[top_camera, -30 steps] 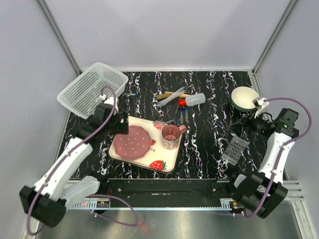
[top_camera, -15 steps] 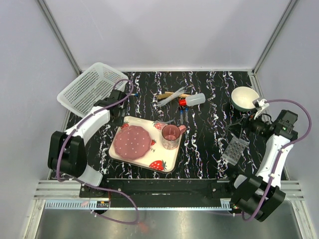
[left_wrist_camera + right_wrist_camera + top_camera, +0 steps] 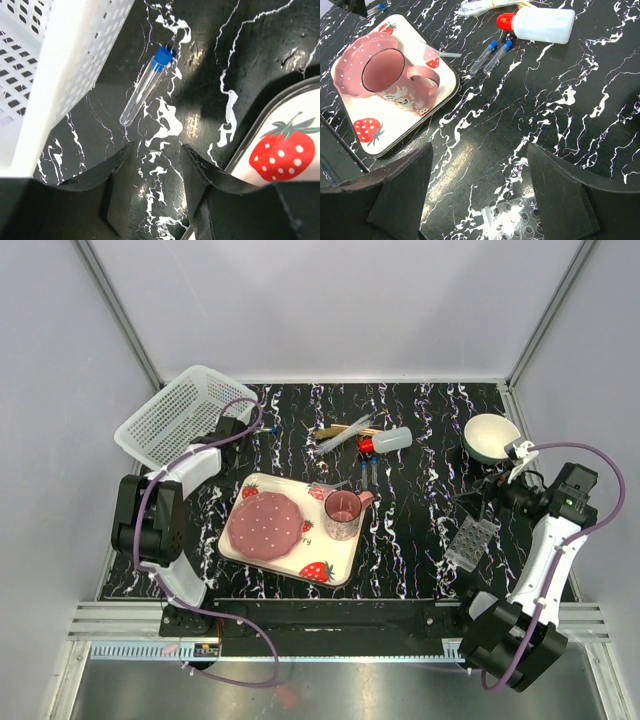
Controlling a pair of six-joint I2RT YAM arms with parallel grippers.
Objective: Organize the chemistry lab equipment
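A clear tube with a blue cap (image 3: 145, 87) lies on the black marbled table beside the white basket (image 3: 60, 60). It is just ahead of my left gripper (image 3: 158, 147), which is open with only bare table between its fingers. In the top view that gripper (image 3: 243, 430) sits by the basket's corner. My right gripper (image 3: 480, 150) is open wide above the clear perforated rack (image 3: 520, 220), holding nothing. Farther off lie the red-capped bottle (image 3: 545, 25), two blue-tipped tubes (image 3: 490, 56) and the wooden tool with droppers (image 3: 345, 430).
The strawberry tray (image 3: 330, 565) with the pink plate (image 3: 265, 525) and cup (image 3: 343, 513) lies at the centre left. A white-and-green bowl (image 3: 491, 438) stands at the back right, near my right gripper (image 3: 490, 502). Metal frame posts and grey walls bound the table.
My left arm has swung its gripper from the tray's corner down toward the basket and the lone tube, and its jaws have narrowed. The right arm has barely moved.
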